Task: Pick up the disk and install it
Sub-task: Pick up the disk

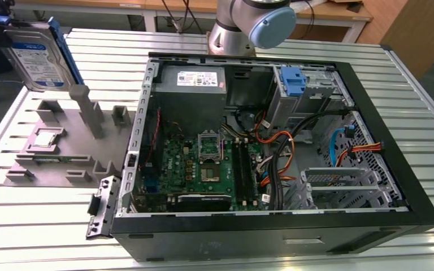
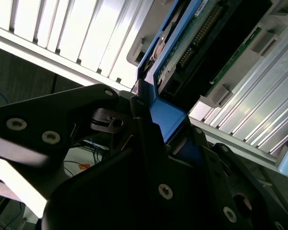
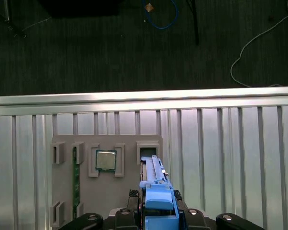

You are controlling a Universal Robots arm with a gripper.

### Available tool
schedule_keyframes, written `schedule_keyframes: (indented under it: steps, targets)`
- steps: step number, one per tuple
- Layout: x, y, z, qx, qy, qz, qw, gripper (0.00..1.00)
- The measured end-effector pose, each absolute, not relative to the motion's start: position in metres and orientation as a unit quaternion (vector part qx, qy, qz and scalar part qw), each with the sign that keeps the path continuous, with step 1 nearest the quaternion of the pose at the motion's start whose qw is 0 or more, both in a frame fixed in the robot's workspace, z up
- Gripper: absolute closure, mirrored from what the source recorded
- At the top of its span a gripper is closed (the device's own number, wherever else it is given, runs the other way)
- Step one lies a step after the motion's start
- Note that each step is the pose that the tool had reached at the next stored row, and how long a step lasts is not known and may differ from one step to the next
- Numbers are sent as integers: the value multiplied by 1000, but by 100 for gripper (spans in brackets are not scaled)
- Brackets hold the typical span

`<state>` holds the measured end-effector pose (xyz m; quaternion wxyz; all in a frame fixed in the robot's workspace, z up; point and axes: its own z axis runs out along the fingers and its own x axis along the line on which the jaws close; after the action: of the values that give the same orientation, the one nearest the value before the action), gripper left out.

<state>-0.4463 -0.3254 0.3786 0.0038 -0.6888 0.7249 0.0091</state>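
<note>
**Disk in the air over the fixture, install not done**

On the exterior view's left, the disk is hanging on edge, label facing out, above and clear of the grey fixture tray. In the first wrist view the claw is pinching the disk by its blue rail, fingers pressing in from both sides. The processor chip is sitting untouched in its tray pocket.

Step, as I judge it: pick done, carry in hand. Toward the right, the open computer case is lying on its side, with the drive cage well apart from the disk. The install is probably going to need the rails lined up with that cage, clear of the cables.

The ribbed metal worktop is carrying the tray and case. Dark floor and wooden furniture are showing beyond.
</note>
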Motion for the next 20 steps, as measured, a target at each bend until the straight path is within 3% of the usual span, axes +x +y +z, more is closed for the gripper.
schedule_keyframes:
  steps: [20]
  targets:
    - [-446, -325, 383, -689, 725, 9, 4, 63]
